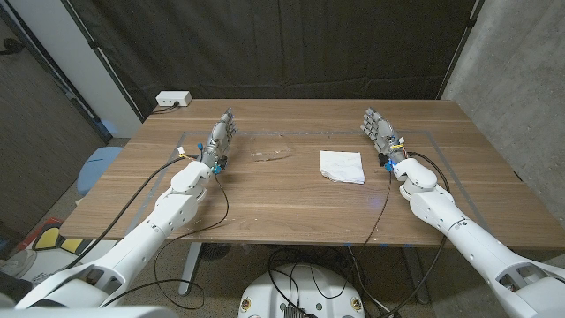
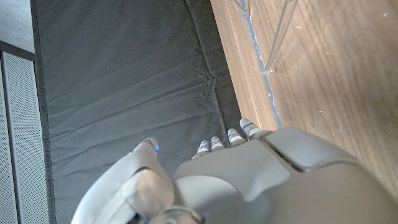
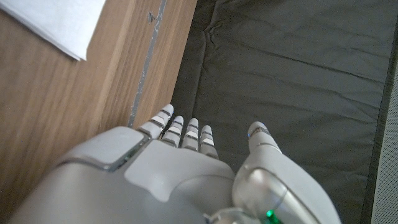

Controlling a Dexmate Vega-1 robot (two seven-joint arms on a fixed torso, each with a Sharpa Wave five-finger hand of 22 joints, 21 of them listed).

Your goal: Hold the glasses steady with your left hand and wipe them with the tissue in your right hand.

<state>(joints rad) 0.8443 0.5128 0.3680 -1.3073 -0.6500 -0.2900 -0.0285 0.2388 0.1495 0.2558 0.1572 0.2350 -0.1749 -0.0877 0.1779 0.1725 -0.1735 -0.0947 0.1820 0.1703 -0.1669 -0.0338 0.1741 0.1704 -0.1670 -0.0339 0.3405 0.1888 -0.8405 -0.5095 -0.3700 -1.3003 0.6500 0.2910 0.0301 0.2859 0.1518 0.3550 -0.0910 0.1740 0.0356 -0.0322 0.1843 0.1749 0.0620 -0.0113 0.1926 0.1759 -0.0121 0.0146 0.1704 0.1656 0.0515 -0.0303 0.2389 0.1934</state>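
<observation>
- Nothing started yet imo. left hand (image 1: 222,138) is up above the bench (image 1: 291,212) w/ fingers apart, holding nothing. right hand (image 1: 381,134) same deal, fingers out, nothing in it.
- glasses (image 1: 272,155) sit on the bench between the two hands, nearer the left one, just beside the tissue (image 1: 342,166). Clear frame, rly hard to see against the wood.
- Long axis looks roughly left-right across the bench, maybe slightly tilted. Can't tell which way the lenses face or if the arms are folded, too faint.
- tissue is flat on the bench, near the right hand, not touching the glasses afaict.
- What could go wrong:
  - transparent + thin, so left hand could come down off target and shove them instead of pinning them
  - pressing on a lens or an arm prob tips or skids them on smooth wood
  - tissue lies flat, so fingers may just slide it or grab only one layer
  - wiping before the left hand has a solid hold = glasses get dragged along w/ the tissue
</observation>
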